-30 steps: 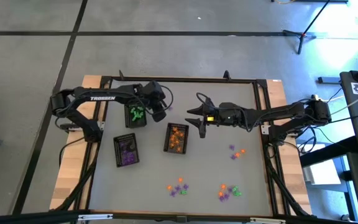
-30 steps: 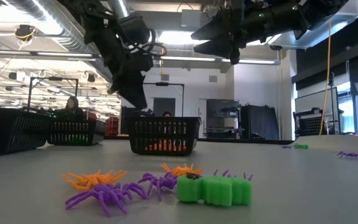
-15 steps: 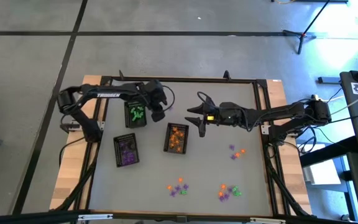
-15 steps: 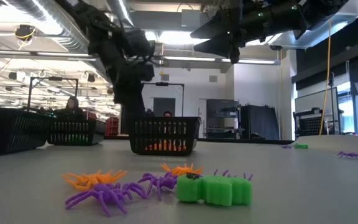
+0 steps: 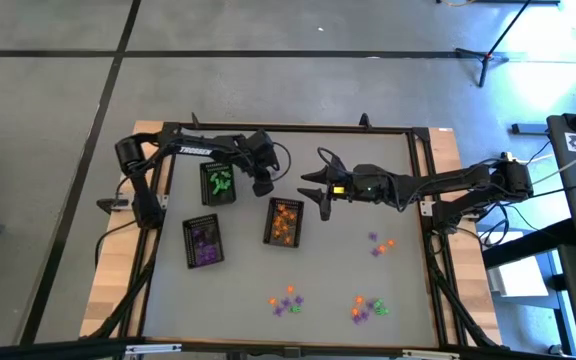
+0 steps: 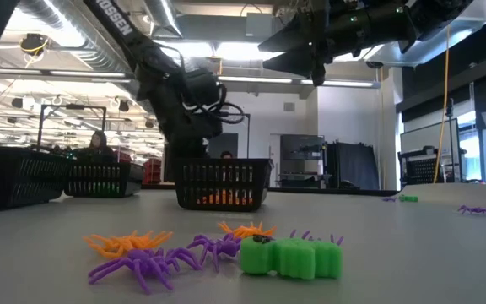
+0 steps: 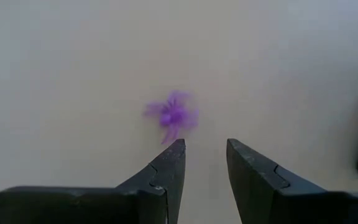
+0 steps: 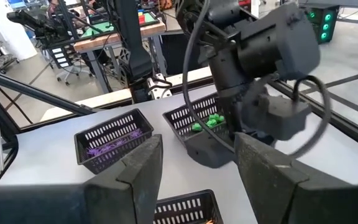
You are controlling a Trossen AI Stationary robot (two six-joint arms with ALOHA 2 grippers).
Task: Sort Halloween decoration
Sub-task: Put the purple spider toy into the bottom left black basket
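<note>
Just off the fingertips of the left gripper [image 7: 202, 163], at its 11 o'clock, lay a purple spider [image 7: 171, 114] on the bare table [image 7: 55, 68]. Fingers stood parted, empty; centring over it before closing seemed wise. The right gripper [image 5: 325, 188] waited open, at 3 o'clock of the left.

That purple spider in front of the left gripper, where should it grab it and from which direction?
Probably by the central body of the purple spider, coming straight down from above. It lies flat on the bare table, its thin legs splay outward and would likely slip or bend. The left gripper is open just short of it, so it needs to advance first.
</note>
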